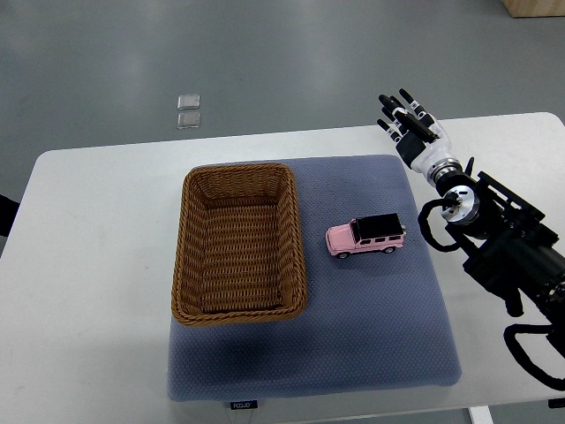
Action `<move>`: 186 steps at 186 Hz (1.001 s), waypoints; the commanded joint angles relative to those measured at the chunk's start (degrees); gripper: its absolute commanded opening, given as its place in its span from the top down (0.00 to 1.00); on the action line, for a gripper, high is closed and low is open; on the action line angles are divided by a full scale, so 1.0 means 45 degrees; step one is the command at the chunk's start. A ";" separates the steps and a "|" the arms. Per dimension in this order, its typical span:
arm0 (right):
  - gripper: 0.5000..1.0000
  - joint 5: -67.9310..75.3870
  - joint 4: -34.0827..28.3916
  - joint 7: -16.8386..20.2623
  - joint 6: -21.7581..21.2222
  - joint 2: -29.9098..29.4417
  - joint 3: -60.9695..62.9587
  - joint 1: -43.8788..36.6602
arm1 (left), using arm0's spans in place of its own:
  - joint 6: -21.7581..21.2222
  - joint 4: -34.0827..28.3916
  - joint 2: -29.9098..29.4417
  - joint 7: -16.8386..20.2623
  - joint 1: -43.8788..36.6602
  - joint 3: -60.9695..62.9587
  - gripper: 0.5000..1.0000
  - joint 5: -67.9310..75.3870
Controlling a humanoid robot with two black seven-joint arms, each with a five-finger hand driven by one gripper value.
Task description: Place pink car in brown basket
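A pink toy car with a black roof (366,236) stands on the blue-grey mat (371,327), just right of the brown wicker basket (192,265). The basket holds nothing. My right hand (403,117) is raised over the table's far right part, beyond and to the right of the car, well apart from it. Its fingers are spread and hold nothing. The right arm (494,230) comes in from the right edge. No left arm shows.
The mat lies on a white table (79,265). Two small clear squares (188,111) lie on the grey floor beyond the table. A dark object shows at the left edge (5,216).
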State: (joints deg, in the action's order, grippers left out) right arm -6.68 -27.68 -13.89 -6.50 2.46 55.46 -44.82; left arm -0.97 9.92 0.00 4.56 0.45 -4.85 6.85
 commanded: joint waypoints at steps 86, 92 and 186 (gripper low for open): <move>0.18 0.0000 0.0000 0.0000 -0.0001 0.0000 0.0000 0.0000 | -0.0137 -0.0135 0.0000 0.0001 -0.0003 0.0100 0.00 0.0021; 0.18 0.0000 0.0000 0.0000 -0.0001 0.0000 0.0000 0.0000 | -0.0118 -0.0115 0.0000 0.0001 -0.0082 0.0120 0.00 0.0021; 0.18 0.0000 0.0000 0.0000 0.0019 0.0000 -0.0020 0.0000 | -0.0098 -0.0096 0.0000 0.0001 -0.0101 0.0139 0.00 0.0021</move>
State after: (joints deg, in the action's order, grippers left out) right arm -6.68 -27.68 -13.89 -6.50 2.46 55.39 -44.83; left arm -1.40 9.35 0.00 4.58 0.00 -4.28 6.95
